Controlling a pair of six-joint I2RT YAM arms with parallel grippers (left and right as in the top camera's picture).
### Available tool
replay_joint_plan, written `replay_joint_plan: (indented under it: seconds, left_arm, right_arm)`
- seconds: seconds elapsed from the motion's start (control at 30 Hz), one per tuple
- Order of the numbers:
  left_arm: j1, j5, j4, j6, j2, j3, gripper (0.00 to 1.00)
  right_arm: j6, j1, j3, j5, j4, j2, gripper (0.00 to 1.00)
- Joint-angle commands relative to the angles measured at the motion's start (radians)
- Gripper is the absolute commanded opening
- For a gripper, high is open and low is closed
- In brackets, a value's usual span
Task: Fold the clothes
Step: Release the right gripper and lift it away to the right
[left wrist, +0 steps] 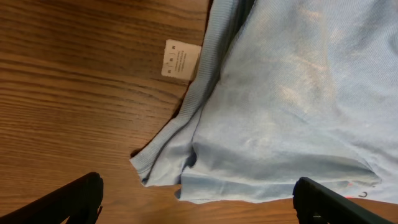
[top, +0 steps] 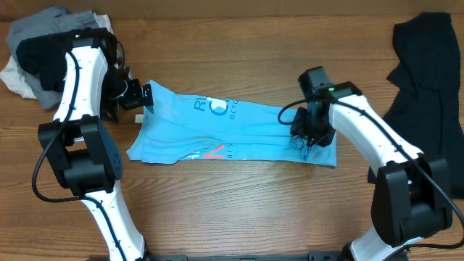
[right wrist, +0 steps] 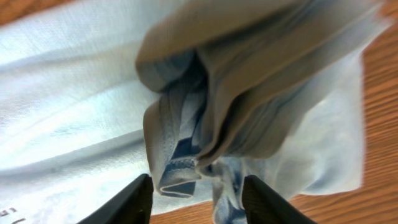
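T-shirt (top: 232,130) — one, sky-blue, lying mid-table as a long band, with an arm at each end. Its long edges run fairly straight; the near-left corner flares out.

Left gripper (left wrist: 198,208): fingers (left wrist: 71,199) spread wide and holding nothing, over the shirt's ribbed edge. One white label (left wrist: 180,60) lies on the wood just beside that edge.

Right gripper (right wrist: 196,196): half-open at a bunched fold at the shirt's right end.

Black garment (top: 428,65) — one, at the right table edge, well apart from the shirt. One heap (top: 43,51) of grey, white and black cloth sits in the far-left corner.

Bare table (top: 239,210) in front of the shirt, between the arm bases; a narrower strip behind it.
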Motion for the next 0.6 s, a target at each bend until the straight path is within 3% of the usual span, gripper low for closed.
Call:
replay_joint_plan:
  seconds: [0.0, 0.07, 0.13, 0.2, 0.27, 0.3, 0.57]
  left_arm:
    - [-0.007, -0.006, -0.001, 0.030, -0.003, 0.015, 1.00]
    - [-0.007, -0.006, -0.005, 0.030, -0.003, 0.015, 1.00]
    - [-0.007, -0.006, -0.011, 0.032, -0.003, 0.015, 1.00]
    - [-0.007, -0.007, -0.016, 0.041, -0.003, 0.015, 1.00]
    - [-0.007, -0.006, -0.019, 0.042, -0.003, 0.015, 1.00]
    - [-0.007, -0.007, -0.019, 0.042, -0.003, 0.015, 1.00]
    - [-0.007, -0.006, -0.018, 0.040, -0.003, 0.015, 1.00]
  right_arm:
    - [-0.005, -0.072, 0.080, 0.004, -0.016, -0.068, 0.59]
    - [-0.005, -0.120, 0.094, 0.003, -0.025, -0.085, 0.78]
    - [-0.005, -0.179, 0.095, 0.000, -0.032, -0.093, 0.79]
    - [-0.017, -0.248, 0.092, -0.003, -0.037, -0.090, 0.55]
    - [-0.051, -0.317, 0.074, -0.036, -0.025, -0.084, 0.15]
    - [-0.076, -0.343, 0.063, -0.069, -0.018, -0.082, 0.07]
    - [-0.136, -0.371, -0.114, -0.225, 0.159, -0.077, 0.04]
